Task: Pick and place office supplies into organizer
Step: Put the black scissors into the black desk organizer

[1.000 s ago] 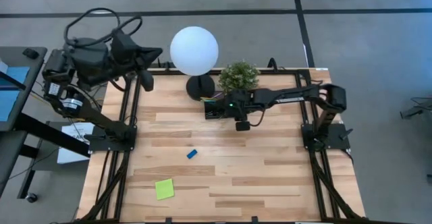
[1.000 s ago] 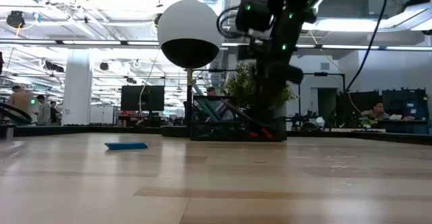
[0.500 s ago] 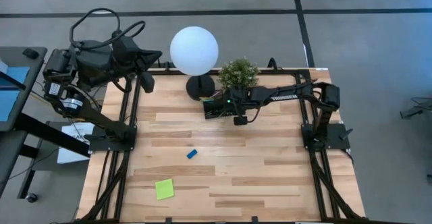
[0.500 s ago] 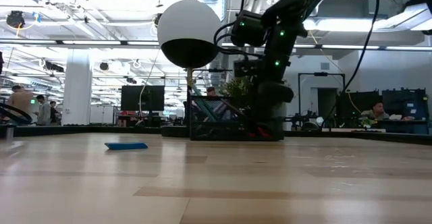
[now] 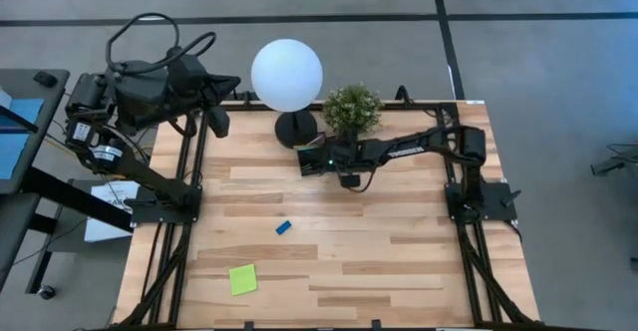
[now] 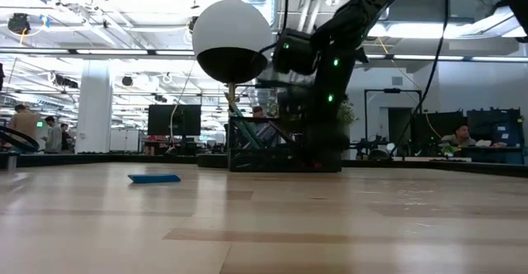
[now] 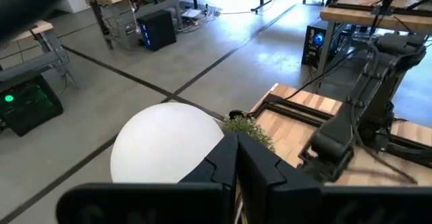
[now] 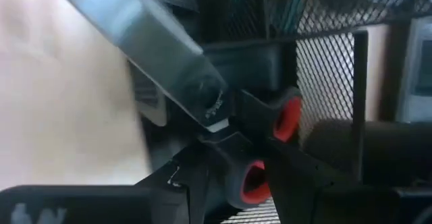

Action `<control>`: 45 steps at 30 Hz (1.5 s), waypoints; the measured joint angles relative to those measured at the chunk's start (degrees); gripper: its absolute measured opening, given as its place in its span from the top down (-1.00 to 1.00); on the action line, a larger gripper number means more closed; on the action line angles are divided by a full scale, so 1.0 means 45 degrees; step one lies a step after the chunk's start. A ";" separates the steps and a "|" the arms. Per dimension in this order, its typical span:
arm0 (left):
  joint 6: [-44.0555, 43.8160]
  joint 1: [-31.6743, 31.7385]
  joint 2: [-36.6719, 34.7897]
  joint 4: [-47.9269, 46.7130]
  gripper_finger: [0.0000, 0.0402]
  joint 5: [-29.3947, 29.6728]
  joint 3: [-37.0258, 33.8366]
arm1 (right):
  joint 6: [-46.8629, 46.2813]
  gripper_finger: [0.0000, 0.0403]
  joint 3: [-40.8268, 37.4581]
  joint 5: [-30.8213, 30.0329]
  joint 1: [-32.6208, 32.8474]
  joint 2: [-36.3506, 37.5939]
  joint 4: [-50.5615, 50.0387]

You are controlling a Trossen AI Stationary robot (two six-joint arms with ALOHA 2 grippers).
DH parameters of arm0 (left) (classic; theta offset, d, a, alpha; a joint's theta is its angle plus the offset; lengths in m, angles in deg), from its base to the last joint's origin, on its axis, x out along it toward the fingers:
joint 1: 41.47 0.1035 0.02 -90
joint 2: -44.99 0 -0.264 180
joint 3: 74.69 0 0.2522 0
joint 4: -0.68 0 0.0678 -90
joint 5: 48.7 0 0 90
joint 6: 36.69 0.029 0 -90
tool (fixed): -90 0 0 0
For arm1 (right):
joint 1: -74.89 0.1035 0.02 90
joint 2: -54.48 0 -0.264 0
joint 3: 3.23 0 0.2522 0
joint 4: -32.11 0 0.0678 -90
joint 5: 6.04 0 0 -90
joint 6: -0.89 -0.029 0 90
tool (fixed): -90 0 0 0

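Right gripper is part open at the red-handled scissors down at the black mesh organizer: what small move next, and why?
Probably close the right gripper: its fingers are part open at the red-handled scissors, against the black mesh organizer, so closing should grip them. The left gripper waits shut, off the table.

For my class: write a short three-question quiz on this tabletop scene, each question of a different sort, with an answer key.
1. True or false: the left gripper is over the table.
2. Multiple choice: what is the right gripper reaching for at the organizer? A) eraser B) scissors C) sticky pad
3. Name two supplies lying loose on the table.

Key:
1. False; it is raised off the table's far left corner, shut.
2. B, the scissors, red-handled, beside the organizer's mesh.
3. The eraser and the sticky pad.
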 joint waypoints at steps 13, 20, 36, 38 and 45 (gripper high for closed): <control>-0.0344 0.0000 0.0000 -0.0008 1.00 -0.0035 0.0000 | -0.1678 0.71 0.0059 0.0414 -0.0236 -0.0003 0.0582; -0.0324 0.0000 0.0000 -0.0012 1.00 -0.0049 0.0000 | -0.2157 0.86 -0.0016 0.1823 0.0175 0.1037 -0.0997; -0.0628 -0.0011 0.0844 -0.0166 1.00 -0.2087 0.0003 | -0.6202 0.86 -0.0060 0.8301 -0.0642 0.6611 0.0274; -0.0423 -0.0015 0.1183 -0.0306 1.00 -0.2437 0.0010 | -0.6673 0.86 -0.0060 0.8547 -0.0656 0.7251 0.1126; 0.1342 0.0090 0.2895 -0.0961 0.97 -0.2315 0.0005 | -0.7595 0.85 -0.0040 0.8574 -0.0250 0.8694 0.3902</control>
